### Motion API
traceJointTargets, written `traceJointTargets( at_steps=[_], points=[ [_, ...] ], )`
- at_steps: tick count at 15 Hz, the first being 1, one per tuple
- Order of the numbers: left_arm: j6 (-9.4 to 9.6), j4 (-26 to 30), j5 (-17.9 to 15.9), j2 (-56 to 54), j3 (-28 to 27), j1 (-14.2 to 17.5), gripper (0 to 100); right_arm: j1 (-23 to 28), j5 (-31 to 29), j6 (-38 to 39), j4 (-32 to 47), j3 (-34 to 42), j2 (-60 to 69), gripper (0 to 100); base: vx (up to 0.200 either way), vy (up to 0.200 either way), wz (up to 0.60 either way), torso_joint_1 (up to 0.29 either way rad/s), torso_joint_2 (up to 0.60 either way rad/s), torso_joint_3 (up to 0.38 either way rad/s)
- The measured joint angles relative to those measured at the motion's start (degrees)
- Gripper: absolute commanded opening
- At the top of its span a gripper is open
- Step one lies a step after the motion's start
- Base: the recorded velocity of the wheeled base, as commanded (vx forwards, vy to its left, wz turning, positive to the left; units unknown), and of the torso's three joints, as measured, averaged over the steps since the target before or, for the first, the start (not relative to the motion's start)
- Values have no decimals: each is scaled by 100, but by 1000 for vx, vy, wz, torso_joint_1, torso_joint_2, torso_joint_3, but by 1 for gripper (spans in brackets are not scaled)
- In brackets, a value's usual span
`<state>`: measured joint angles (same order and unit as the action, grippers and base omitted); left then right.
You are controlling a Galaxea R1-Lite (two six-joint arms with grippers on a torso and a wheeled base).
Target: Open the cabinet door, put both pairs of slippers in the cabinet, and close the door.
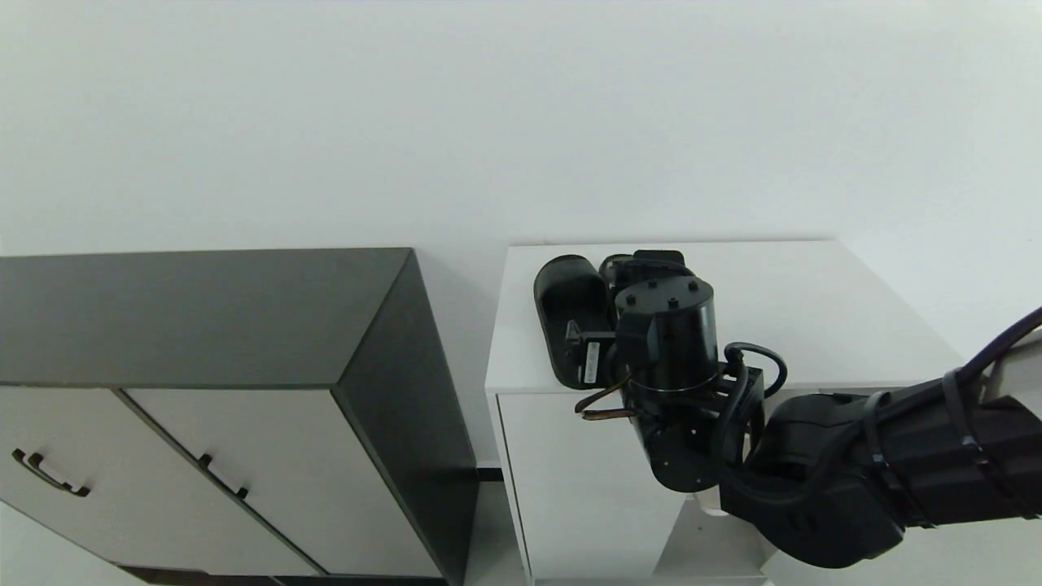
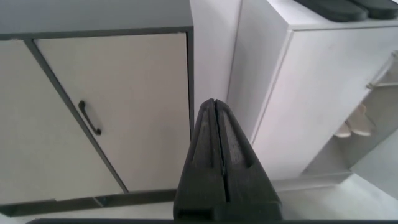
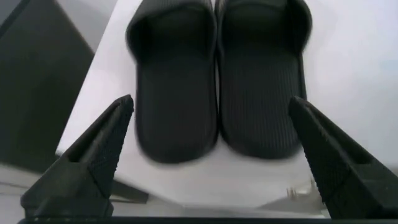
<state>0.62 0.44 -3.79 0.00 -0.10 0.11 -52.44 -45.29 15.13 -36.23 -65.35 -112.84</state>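
Black slippers [image 3: 174, 93] lie side by side on the white cabinet [image 1: 814, 309] top, along its left edge, heels near the front edge. Right gripper [image 3: 211, 106] fingers are spread, set wide either side of the pair. Left gripper [image 2: 214, 109] fingers are pressed together. Risk: the closing fingers catch one slipper only and push the other off the left edge

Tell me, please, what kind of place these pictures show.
Probably a home entryway, or a mock-up of one: black slippers lie on a white cabinet, beside a dark-topped cabinet with handled doors.
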Motion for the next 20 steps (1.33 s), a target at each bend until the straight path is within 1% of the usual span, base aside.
traceJointTargets(
  at_steps=[2,6,8,10,16,20],
  points=[
    [-9,2,0,0,0,7,0,0,29,6,-2,30,-23,100,0,0,0,0,0,0],
    [-5,0,0,0,0,5,0,66,372,-57,-386,232,-73,100,0,0,0,0,0,0],
    [-2,0,0,0,0,7,0,267,739,-293,-505,295,-117,100,0,0,0,0,0,0],
    [-7,0,0,0,0,2,0,468,886,-343,-569,232,-238,100,0,0,0,0,0,0],
    [-11,0,0,0,0,0,0,750,919,-449,-580,-283,-745,100,0,0,0,8,1,0],
    [-20,0,10,0,0,5,0,835,917,-657,-578,-1025,-1241,100,0,0,0,0,0,0]
  ],
)
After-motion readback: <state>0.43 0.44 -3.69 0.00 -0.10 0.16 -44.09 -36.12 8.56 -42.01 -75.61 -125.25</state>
